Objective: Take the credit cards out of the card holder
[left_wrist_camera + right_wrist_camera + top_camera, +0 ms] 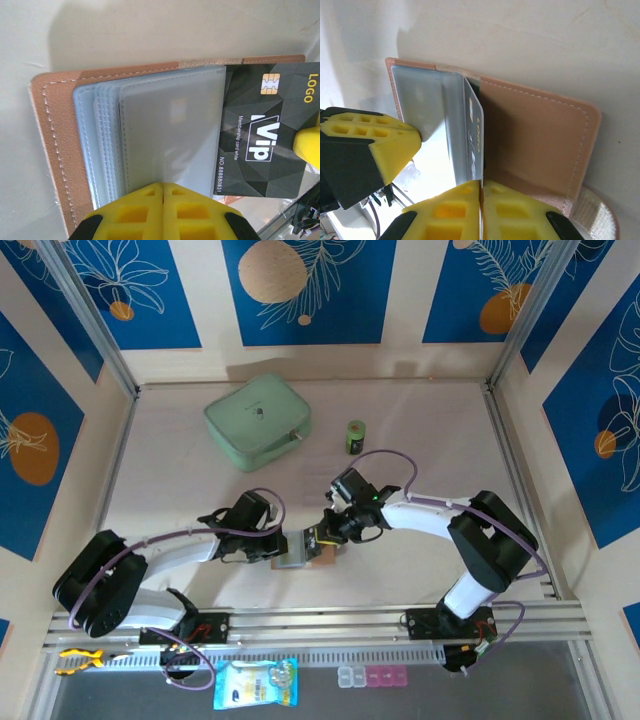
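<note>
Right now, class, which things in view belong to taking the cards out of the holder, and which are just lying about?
Job in hand: holder; black card; left gripper, shut on the holder's pockets; right gripper, shut on the black card.
Lying about: mint case; green can; packet; pill box; yellow tool.

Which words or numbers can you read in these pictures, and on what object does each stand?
"LOGO": dark card poking from the card holder
"ViP": same card
"Membership card": same card, next word blurred
"NO.8888083": same card, end unclear
Packet by the arm bases: print too small
</note>
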Available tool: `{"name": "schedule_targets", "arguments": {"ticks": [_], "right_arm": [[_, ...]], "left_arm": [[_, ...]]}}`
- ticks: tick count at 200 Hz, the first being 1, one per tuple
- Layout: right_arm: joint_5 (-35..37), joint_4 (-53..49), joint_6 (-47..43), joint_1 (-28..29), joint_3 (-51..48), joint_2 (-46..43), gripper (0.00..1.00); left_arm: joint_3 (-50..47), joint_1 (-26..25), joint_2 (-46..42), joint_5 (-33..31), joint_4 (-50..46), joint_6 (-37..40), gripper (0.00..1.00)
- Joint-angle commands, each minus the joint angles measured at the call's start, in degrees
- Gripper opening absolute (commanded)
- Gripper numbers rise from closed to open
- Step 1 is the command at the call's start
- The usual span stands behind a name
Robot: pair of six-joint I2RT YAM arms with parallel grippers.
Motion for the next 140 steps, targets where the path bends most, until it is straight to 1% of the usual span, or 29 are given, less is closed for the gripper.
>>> {"name": "schedule_targets", "arguments": {"ticks": [1,29,65,140], "right_arm": [[1.2,-4.0,-1.2,1.0,2.2,0.9,0.09],[1.9,-4.9,0.1,2.2,3.5,1.4,0.10],[4.0,-5.8,2.4,3.3,4.5,1.0,0.15],[6.4,-5.6,3.2,3.4,5.0,1.5,0.14]], "left_arm": [[-0.6,-0.6,0.8,-0.4,-1.8,-0.2,0.04],[-0.6,-0.6,0.9,-0.4,-1.7,-0.3,0.04],[-0.6,-0.5,0.9,-0.5,-1.2,-0.4,0.04],[-0.8,-0.5,1.4,-0.2,-0.7,-0.2,0.04]]}}
